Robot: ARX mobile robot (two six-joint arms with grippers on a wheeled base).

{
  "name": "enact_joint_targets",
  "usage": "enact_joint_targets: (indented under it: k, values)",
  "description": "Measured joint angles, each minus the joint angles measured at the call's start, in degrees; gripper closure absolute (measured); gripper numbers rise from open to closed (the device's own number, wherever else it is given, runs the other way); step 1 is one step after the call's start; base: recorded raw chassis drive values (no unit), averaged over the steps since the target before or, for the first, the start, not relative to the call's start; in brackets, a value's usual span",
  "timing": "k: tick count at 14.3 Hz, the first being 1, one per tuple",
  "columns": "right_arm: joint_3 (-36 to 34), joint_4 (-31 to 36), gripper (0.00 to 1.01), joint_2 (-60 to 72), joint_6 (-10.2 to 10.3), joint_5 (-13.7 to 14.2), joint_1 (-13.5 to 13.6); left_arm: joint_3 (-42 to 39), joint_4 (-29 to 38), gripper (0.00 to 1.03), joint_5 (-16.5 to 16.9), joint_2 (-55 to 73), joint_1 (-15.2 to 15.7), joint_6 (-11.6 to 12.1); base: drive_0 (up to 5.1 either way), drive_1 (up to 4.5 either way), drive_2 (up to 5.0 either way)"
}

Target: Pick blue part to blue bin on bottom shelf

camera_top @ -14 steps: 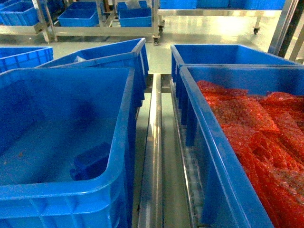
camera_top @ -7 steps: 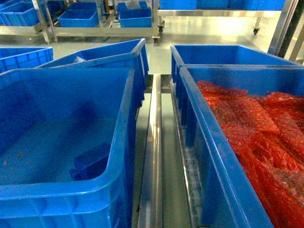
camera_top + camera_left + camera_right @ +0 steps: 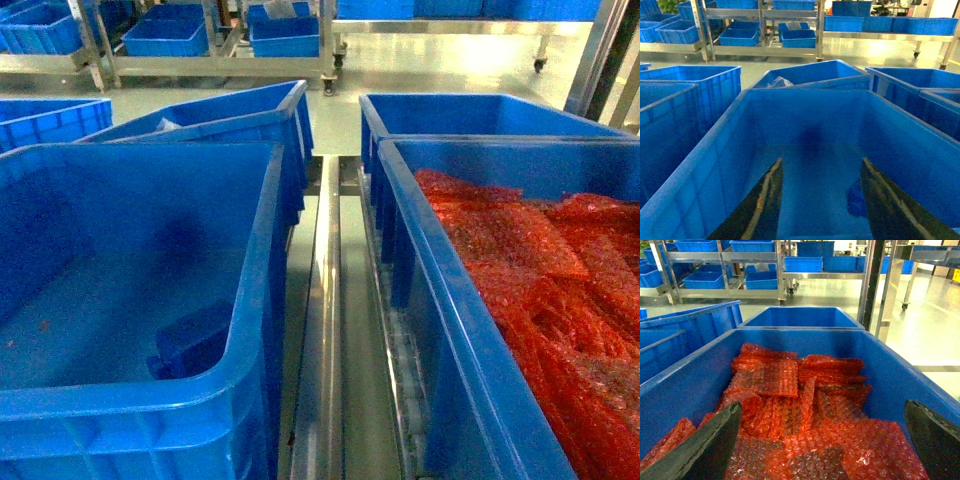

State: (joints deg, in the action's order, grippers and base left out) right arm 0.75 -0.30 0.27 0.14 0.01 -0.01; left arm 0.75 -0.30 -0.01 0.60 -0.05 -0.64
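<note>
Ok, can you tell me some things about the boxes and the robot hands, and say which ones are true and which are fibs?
1. The blue bin has a blue part lying on its floor. True.
2. The left hand is squeezing the blue part. False: its fingers are spread apart with nothing between them, and the part lies low and to the right of them.
3. The crate beside it is full of red bubble-wrap bags. True.
4. The right hand hangs over the blue bin. False: it hangs over the crate of red bags.
5. A shiny steel rail runs between the two near crates. True.
6. The right hand is shut tight. False: its fingers stand wide open.
</note>
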Motion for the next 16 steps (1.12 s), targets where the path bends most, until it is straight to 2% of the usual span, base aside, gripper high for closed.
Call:
enact_joint_targets:
  k: [3, 5, 6, 16]
  values:
    - [0.0, 0.0, 0.03, 0.0, 0.0, 0.0, 0.0, 0.0, 0.0, 0.2, 0.0, 0.0, 0.0, 0.0, 0.0, 0.0, 0.0]
    - [0.0, 0.0, 0.03, 0.0, 0.0, 0.0, 0.0, 0.0, 0.0, 0.03, 0.0, 0.0, 0.0, 0.0, 0.0, 0.0, 0.0]
    - [0.0, 0.0, 0.03, 0.0, 0.0, 0.0, 0.0, 0.0, 0.0, 0.06, 0.0, 0.0, 0.0, 0.0, 0.0, 0.0, 0.0]
    - [0.0, 0.0, 0.03, 0.0, 0.0, 0.0, 0.0, 0.0, 0.0, 0.05, 0.0, 0.0, 0.0, 0.0, 0.0, 0.0, 0.0]
